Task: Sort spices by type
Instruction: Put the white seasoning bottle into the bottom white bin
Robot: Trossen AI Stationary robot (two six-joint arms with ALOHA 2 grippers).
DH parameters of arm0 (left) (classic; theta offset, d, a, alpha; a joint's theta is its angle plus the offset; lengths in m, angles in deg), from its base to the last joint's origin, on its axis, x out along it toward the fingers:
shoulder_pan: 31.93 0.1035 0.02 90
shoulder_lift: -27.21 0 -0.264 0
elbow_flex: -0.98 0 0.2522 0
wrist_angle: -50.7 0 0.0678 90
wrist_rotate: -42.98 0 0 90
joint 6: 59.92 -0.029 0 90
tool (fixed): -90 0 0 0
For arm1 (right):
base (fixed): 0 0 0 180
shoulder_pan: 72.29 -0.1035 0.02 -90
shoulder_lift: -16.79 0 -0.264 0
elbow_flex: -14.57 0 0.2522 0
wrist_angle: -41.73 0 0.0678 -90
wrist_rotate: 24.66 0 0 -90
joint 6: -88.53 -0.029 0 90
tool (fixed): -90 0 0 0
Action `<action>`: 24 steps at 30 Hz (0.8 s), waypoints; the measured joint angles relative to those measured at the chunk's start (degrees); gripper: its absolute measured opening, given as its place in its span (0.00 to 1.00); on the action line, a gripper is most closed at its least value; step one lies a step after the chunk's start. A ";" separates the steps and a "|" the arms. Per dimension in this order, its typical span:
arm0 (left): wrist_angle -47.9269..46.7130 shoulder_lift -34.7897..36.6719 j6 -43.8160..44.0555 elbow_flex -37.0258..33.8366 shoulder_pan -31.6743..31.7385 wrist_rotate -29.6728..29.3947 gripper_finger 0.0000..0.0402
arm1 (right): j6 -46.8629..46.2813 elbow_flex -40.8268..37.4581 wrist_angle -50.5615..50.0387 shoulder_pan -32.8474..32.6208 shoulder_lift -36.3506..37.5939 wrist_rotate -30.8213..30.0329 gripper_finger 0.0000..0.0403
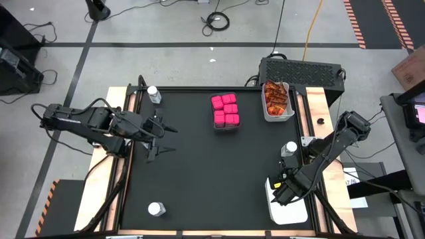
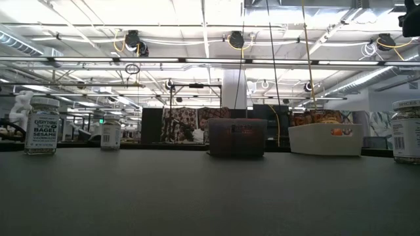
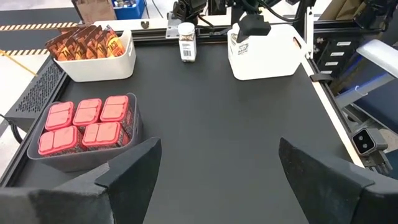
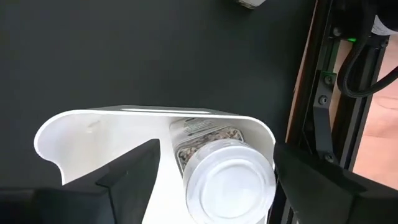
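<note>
A jar (image 4: 227, 177) is seen standing upright in the white bin (image 4: 93, 134) at the counter's (image 1: 199, 166) right front corner, directly between the fingers of the right gripper (image 1: 282, 190), which hangs over that bin. Those fingers are spread clear of the lid on either side and nothing is held by them; the jar is judged to be set down and released.

Three more jars are left outside the bin. One (image 1: 289, 149) stands just beside the bin, on its far side, and is much nearer the right arm than the left. A second (image 1: 155, 210) stands at the left front of the counter, and a third (image 1: 154, 95) at the left rear corner; both are better reached by the left gripper (image 1: 159, 141), which waits at the left edge with its fingers wide and empty, pointed across the counter.

The pink packs (image 1: 225, 110) are gathered in the grey tray (image 3: 127, 140) and the sachets (image 1: 275, 98) in the rear bin (image 1: 287, 115), so only jars are judged to remain
</note>
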 joint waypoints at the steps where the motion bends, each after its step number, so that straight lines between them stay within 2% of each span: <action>1: 0.02 0.00 0.00 0.00 0.00 0.00 0.82 | -0.16 0.00 -0.20 0.00 0.00 0.02 0.76; 10: 0.48 0.00 0.31 0.00 -0.04 -0.02 0.82 | -0.23 5.17 -8.98 0.46 0.02 -1.44 0.72; 17: -1.57 0.00 4.55 0.00 -0.04 -0.02 0.82 | 5.08 12.53 -9.64 1.51 0.04 -11.71 0.70; 20: -7.92 0.02 9.54 0.00 -0.04 -0.02 0.82 | 8.65 15.31 -7.36 2.46 0.04 -16.88 0.70; 24: -22.88 0.02 20.66 0.00 -0.04 -0.04 0.82 | 14.95 17.33 -1.00 4.29 0.06 -24.39 0.70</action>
